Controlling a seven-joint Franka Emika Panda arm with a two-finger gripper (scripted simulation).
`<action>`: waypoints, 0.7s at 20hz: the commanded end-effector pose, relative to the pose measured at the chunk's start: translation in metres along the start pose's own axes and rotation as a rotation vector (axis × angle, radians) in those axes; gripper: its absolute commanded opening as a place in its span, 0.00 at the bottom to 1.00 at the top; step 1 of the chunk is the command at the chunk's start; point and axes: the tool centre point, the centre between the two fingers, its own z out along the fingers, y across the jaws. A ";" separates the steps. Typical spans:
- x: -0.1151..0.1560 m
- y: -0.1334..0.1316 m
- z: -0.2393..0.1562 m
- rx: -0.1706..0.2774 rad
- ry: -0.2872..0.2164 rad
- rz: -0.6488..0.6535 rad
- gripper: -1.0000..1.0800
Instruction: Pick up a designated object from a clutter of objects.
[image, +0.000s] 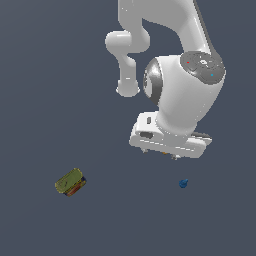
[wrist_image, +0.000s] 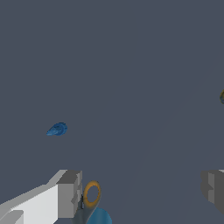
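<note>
Exterior view: 1 white arm (image: 182, 95) above a dark grey floor (image: 60, 75).
Gripper (wrist_image: 140, 192): fingers (wrist_image: 70, 192) spread wide, holding nothing.
Knob (image: 183, 183): tiny, dark blue, on the floor just below the hand in the exterior view.
Can (image: 70, 182): yellow-green, well apart toward the exterior view's left.
Scissors (wrist_image: 92, 194): orange handle between the fingers, wrist view.
Cup (wrist_image: 99, 217): light blue, beside the scissors.

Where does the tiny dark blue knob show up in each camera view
Exterior view: the dark-blue knob lies alone on the floor, just below the gripper.
Wrist view: the knob lies apart from the fingers, not between them.
Shared landmark: the yellow-green can, barely visible at the wrist picture's edge.
</note>
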 end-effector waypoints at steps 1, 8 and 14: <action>0.006 -0.024 0.018 0.005 -0.001 0.036 0.96; 0.012 -0.087 0.071 0.018 -0.006 0.130 0.96; 0.009 -0.123 0.105 0.027 -0.012 0.188 0.96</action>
